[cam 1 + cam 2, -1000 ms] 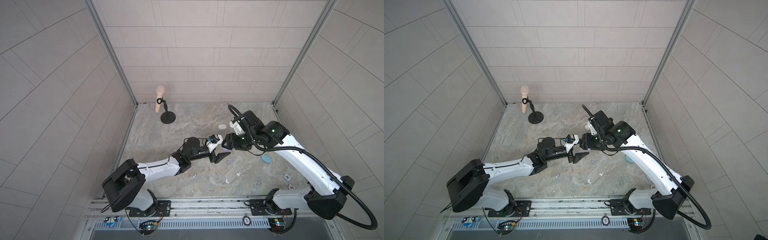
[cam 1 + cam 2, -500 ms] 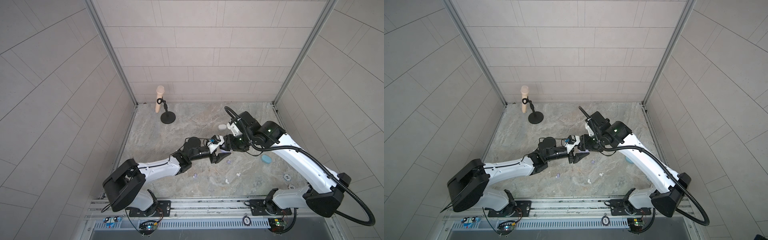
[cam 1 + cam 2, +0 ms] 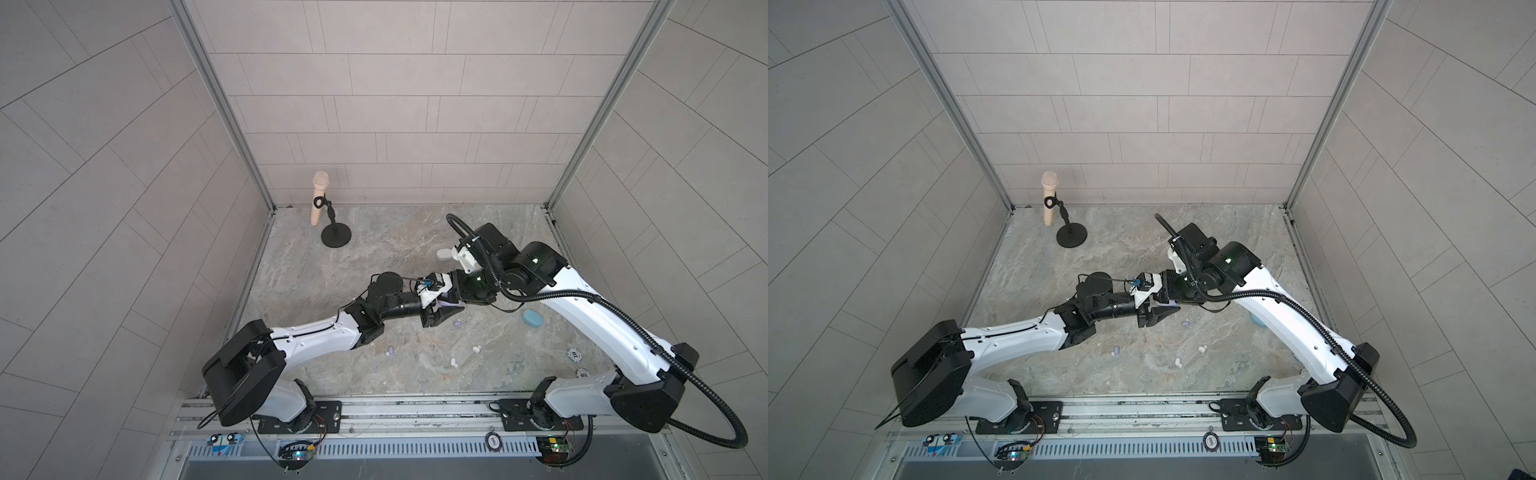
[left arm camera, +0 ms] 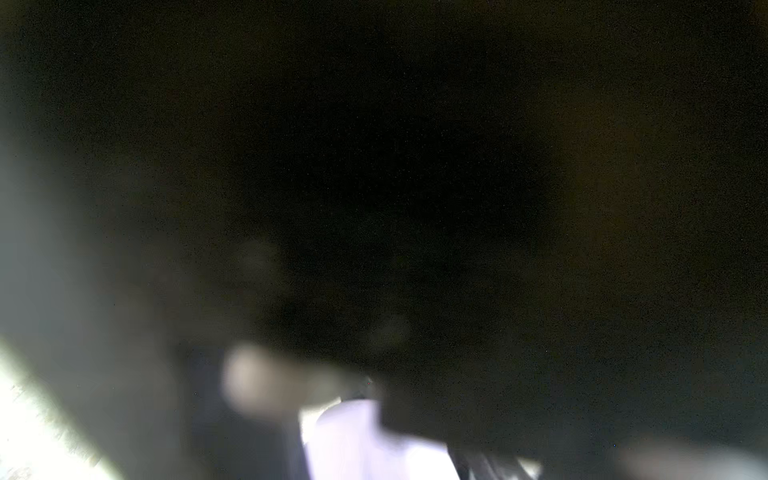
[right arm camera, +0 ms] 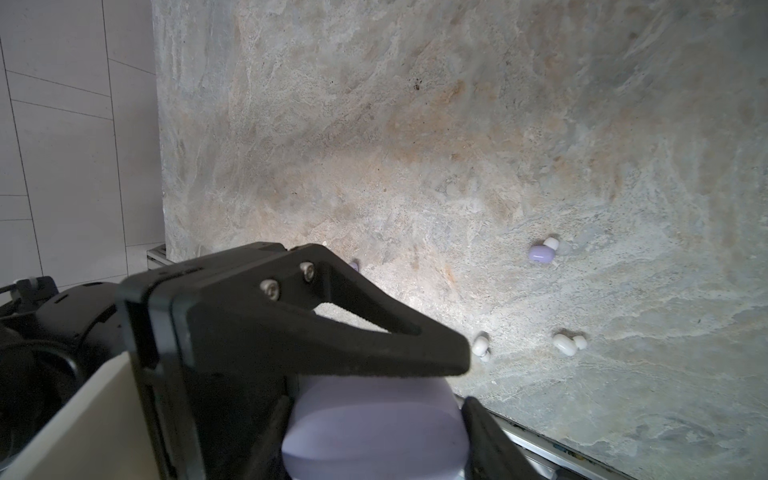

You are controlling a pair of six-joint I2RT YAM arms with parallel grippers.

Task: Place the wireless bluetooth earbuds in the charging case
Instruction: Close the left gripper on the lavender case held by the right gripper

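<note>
Left arm (image 3: 316,340) stretches low from its base toward table centre, wrist level. Right arm (image 3: 602,328) arches up and over, elbow high, wrist turned back toward the left arm. The two meet nose to nose mid-table.

Table (image 3: 374,257) is a marbled stone top. Microphone (image 3: 320,199) stands on a black stand at the back-left corner, well apart from the arms.

Right gripper (image 3: 452,296) holds the lilac charging case (image 5: 374,428), clamped between its jaws just above the table. Left gripper (image 3: 444,308): one black finger (image 5: 332,332) lies flat on top of the case and the other is hidden. Cannot tell whether it is clamped on or just touching. Left wrist view is nearly black, blocked up close, with only a blurred lilac patch at its edge.

White case (image 3: 444,253) lies behind the right wrist, partly hidden by it. Blue case (image 3: 533,318) lies closed beside the right forearm. Two poker chips (image 3: 574,354) sit near the right arm's base.

All visible earbuds lie loose on the table, outside any case. One lilac earbud (image 3: 457,324) is just under the meeting grippers, another lilac earbud (image 3: 390,352) is near the left forearm. Two white earbuds (image 3: 476,348) (image 3: 454,363) lie nearer the front edge. No blue ones can be made out.
</note>
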